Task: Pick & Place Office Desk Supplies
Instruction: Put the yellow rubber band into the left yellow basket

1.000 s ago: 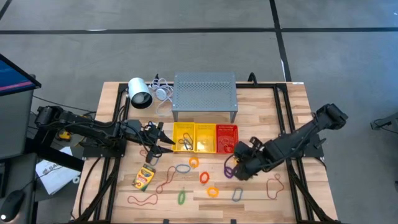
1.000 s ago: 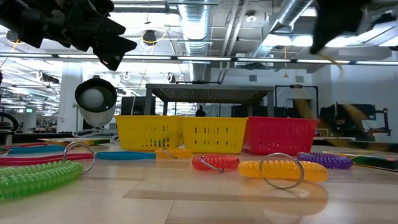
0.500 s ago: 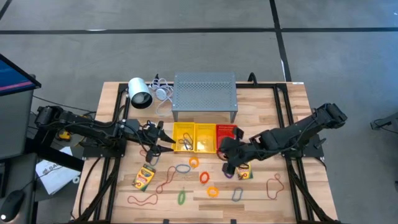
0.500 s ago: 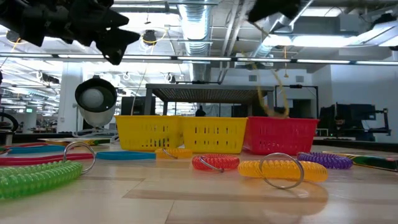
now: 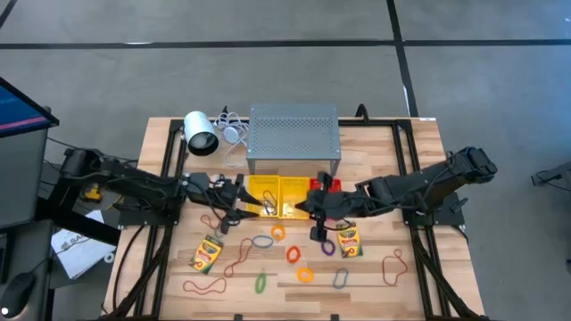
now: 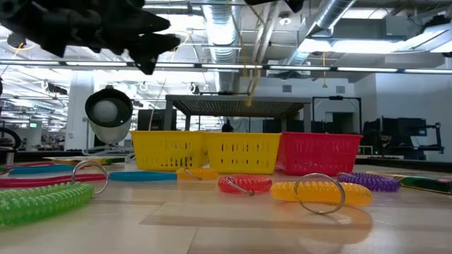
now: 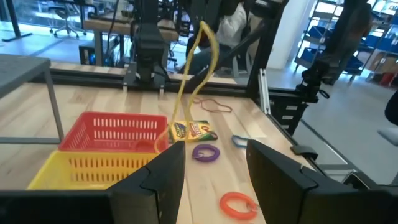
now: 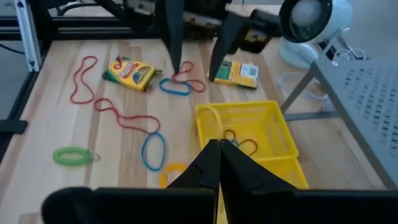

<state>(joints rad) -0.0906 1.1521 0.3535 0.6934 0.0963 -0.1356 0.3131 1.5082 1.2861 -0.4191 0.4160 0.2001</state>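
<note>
A yellow rubber band (image 7: 198, 68) is being pinched in the fully closed right gripper (image 5: 314, 207) over the yellow baskets (image 5: 277, 197), dangling straight down toward 6 o'clock, while the left gripper (image 5: 239, 198) is being held open, empty.

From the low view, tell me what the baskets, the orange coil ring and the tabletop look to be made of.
Baskets: likely moulded plastic, glossy in plain yellow and red, with slotted walls.
Orange coil ring: seems a springy plastic spiral, shiny, with a thin metal-looking loop through it.
Tabletop: looks like pale wood planks with a smooth, slightly reflective finish; grain lines show.
</note>
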